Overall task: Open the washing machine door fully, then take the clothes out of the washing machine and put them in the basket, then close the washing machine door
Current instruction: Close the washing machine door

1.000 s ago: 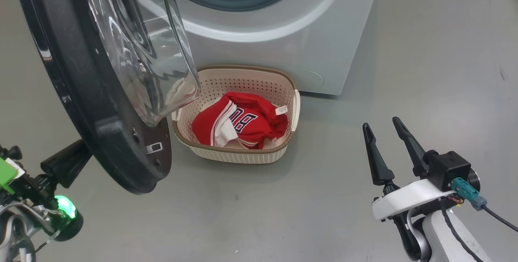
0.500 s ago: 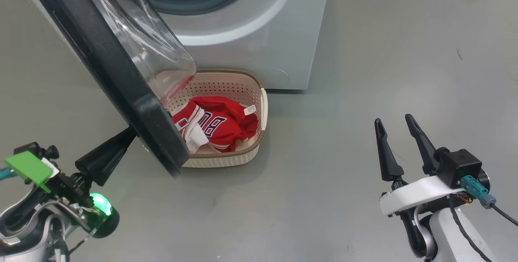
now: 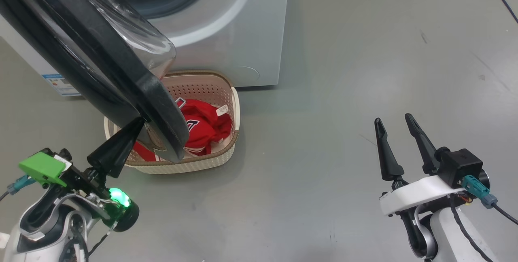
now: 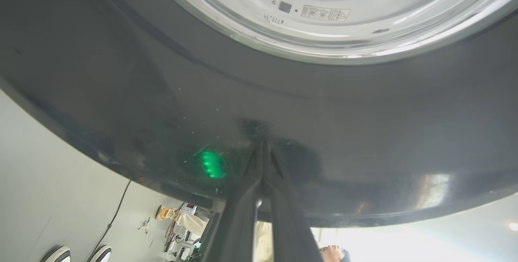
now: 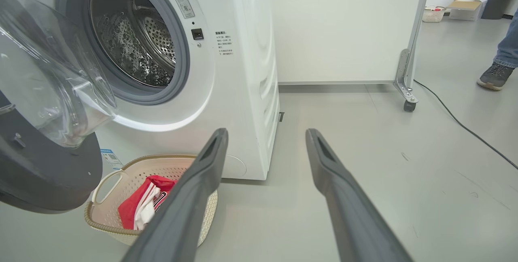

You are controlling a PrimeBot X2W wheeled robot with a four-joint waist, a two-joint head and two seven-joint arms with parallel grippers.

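Observation:
The washing machine door (image 3: 101, 64) stands partly swung, its clear bowl facing the white washing machine (image 3: 238, 35). My left gripper (image 3: 137, 121) is shut, its tip pressed against the door's glossy black outer rim (image 4: 259, 104). The red clothes (image 3: 202, 126) lie in the cream basket (image 3: 190, 163) on the floor before the machine, partly hidden behind the door. The steel drum (image 5: 133, 43) shows no clothes inside. My right gripper (image 3: 394, 120) hangs open and empty over the floor at the right, well apart from the machine.
A person's foot (image 5: 495, 77) stands at the far right in the right wrist view. A cable (image 5: 457, 118) runs across the floor there, by a white panel on a castor (image 5: 408, 104). Grey floor stretches to the right of the machine.
The head camera has turned, shifting the scene leftward. The door has swung further toward the machine with my left gripper's tip against its outer rim. The right arm has moved and turned a little.

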